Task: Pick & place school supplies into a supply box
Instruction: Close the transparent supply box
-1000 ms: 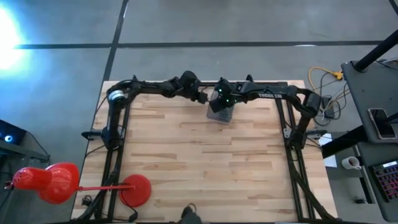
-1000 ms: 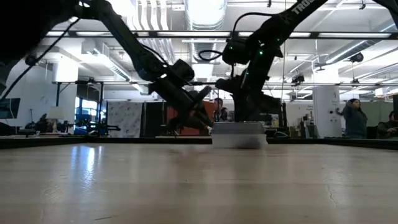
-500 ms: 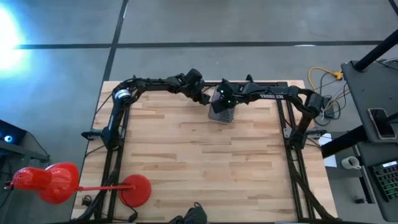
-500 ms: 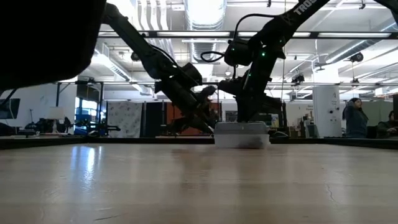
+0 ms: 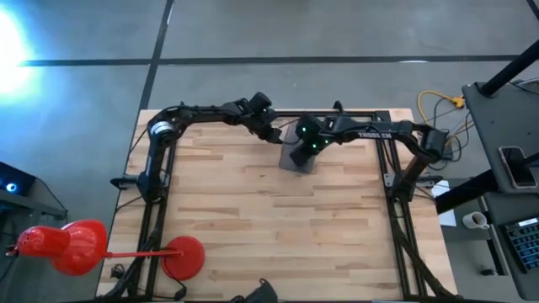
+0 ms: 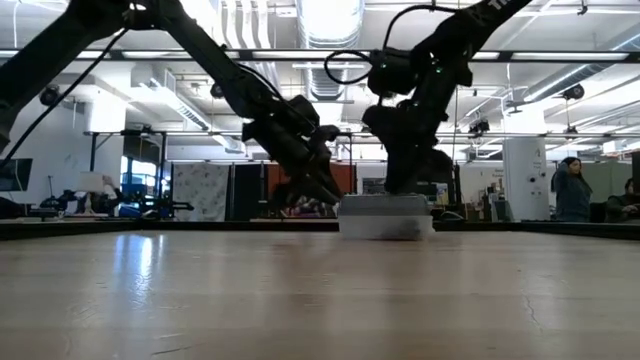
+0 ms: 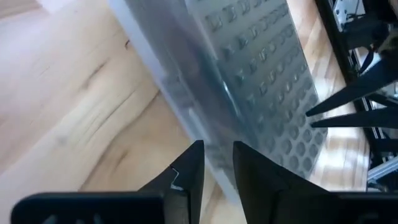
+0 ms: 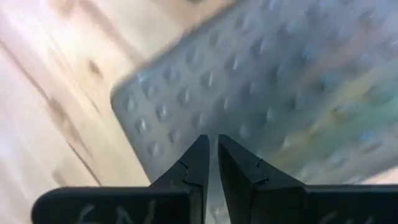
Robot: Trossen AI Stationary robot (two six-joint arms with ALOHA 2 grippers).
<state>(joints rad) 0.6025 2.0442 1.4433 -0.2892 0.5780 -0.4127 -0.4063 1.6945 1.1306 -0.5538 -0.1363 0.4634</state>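
The supply box [image 5: 297,157] sits toward the far middle of the wooden table [image 5: 269,227], its grey dotted lid [image 8: 261,99] on; contents hidden. The right gripper [image 8: 210,163], fingers pressed nearly together, is directly above it. The left gripper [image 7: 216,168], narrowly spread, is at its left edge. A person [image 6: 572,190] stands in the room beyond.

right tool [image 5: 301,156] now pressing down on lid [image 5: 296,160], fingers narrowed

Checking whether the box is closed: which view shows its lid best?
The right wrist view: the grey dotted lid fills it. The left wrist view shows it at a slant, along with the box's side; high and low views show it small, partly hidden by arms.
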